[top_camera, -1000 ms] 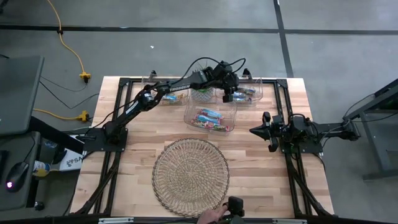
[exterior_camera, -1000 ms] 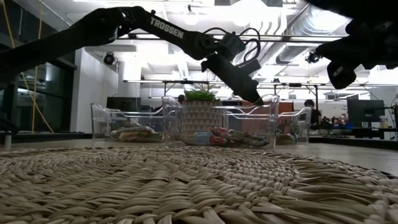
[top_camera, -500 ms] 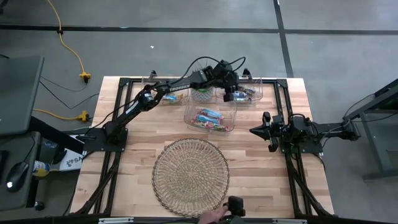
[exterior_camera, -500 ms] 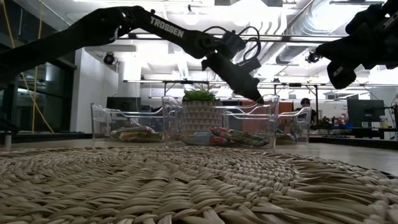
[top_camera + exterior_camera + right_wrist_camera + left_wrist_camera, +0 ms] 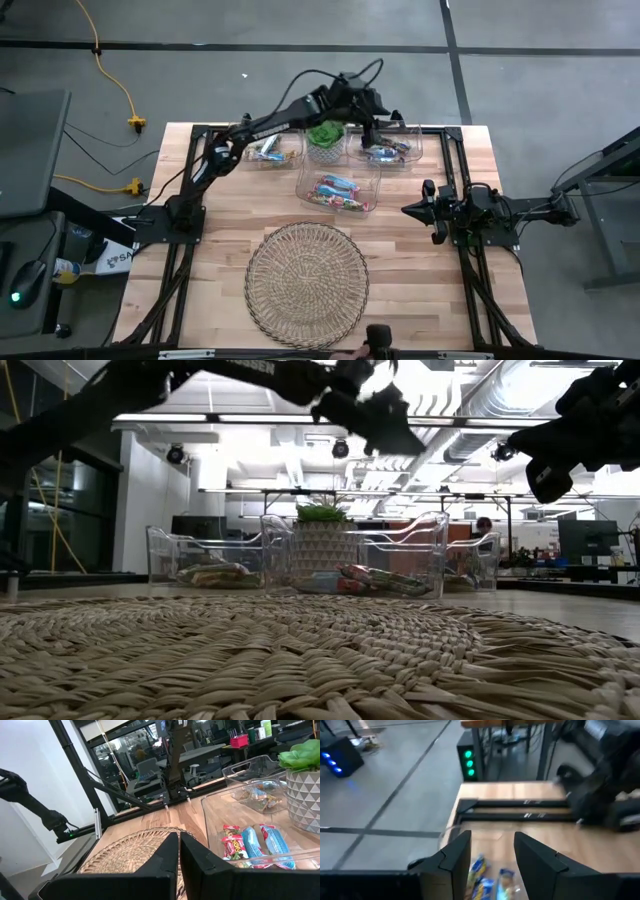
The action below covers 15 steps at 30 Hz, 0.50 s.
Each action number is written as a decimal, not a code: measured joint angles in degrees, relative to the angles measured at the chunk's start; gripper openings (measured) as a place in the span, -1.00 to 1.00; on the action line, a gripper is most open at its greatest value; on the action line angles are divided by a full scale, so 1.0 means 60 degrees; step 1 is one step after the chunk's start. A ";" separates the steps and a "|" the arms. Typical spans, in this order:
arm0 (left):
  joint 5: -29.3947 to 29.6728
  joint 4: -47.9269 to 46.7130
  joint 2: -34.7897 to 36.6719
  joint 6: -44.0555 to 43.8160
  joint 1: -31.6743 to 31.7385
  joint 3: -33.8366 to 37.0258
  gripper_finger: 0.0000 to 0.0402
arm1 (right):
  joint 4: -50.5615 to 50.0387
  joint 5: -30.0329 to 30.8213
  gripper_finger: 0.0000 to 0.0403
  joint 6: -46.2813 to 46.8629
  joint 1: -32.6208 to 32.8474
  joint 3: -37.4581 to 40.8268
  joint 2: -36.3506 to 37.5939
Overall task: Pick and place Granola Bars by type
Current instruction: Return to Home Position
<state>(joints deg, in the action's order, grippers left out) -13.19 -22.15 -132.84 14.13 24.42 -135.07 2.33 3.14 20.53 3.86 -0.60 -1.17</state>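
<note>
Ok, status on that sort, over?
Left gripper above the far right bin, jaws open, nothing held. Right gripper parked at right side of table, jaws shut. Granola bars in the clear bins, none on the wicker tray. Nothing in the way.

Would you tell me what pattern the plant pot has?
The plant pot is white with grey triangles, clearest in the right wrist view.
</note>
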 joint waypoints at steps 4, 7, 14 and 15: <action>-0.0721 -0.0259 0.0633 -0.0589 -0.0007 0.0008 -0.27 | 0.0000 0.0004 -1.00 0.0000 0.0004 -0.0003 0.0000; -0.1310 -0.0413 0.1185 -0.1162 -0.0014 0.0008 -0.27 | 0.0001 0.0008 -1.00 0.0000 0.0002 -0.0003 0.0000; -0.1905 -0.0866 0.2354 -0.2050 -0.0007 0.0012 -0.27 | 0.0004 0.0015 -1.00 0.0000 0.0001 -0.0002 0.0001; -0.2003 -0.0943 0.2533 -0.2210 -0.0007 0.0012 -0.27 | 0.0004 0.0015 -1.00 0.0000 0.0003 -0.0001 0.0003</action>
<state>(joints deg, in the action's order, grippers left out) -25.21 -27.80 -117.65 0.87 24.38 -135.00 2.35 3.22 20.53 3.88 -0.61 -1.15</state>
